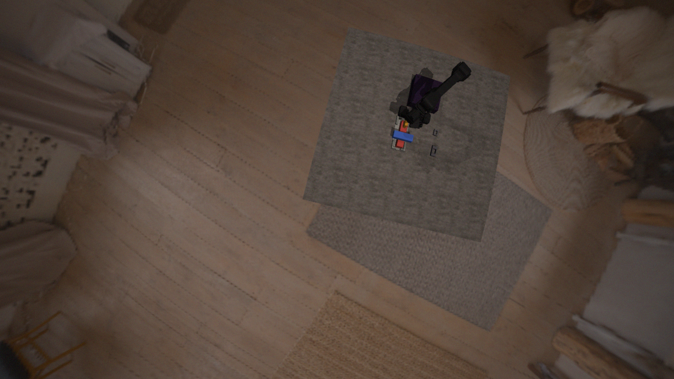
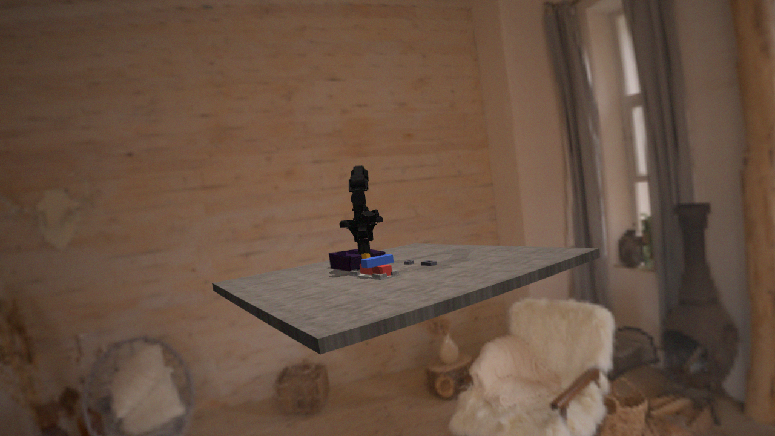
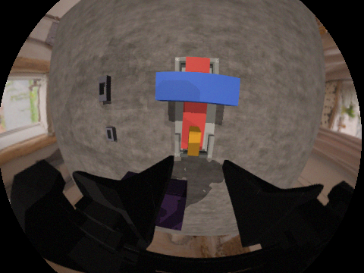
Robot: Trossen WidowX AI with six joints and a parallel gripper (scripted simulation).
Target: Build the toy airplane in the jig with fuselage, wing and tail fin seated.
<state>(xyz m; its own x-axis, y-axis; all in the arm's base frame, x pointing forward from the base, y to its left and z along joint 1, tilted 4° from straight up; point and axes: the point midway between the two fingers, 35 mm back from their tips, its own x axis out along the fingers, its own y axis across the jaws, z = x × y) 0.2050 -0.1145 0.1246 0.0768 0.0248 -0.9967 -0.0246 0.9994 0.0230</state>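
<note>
The red fuselage (image 3: 194,114) (image 1: 403,127) (image 2: 383,269) lies in the grey cradle (image 3: 178,63) (image 1: 392,146) (image 2: 380,275). The blue wing (image 3: 197,88) (image 1: 403,136) (image 2: 376,260) sits across its top. The yellow tail fin (image 3: 193,141) (image 1: 405,123) (image 2: 366,255) stands on the fuselage near its tail end. My gripper (image 3: 199,162) (image 1: 410,120) (image 2: 361,238) is open and empty. It hangs above the tail fin, apart from it, with the fingers spread to either side.
A dark purple block (image 3: 171,205) (image 1: 420,88) (image 2: 346,259) lies on the table behind the cradle, under the arm. Two small dark stands (image 3: 105,89) (image 3: 111,133) (image 1: 434,150) (image 2: 428,263) lie on the table to one side of the cradle.
</note>
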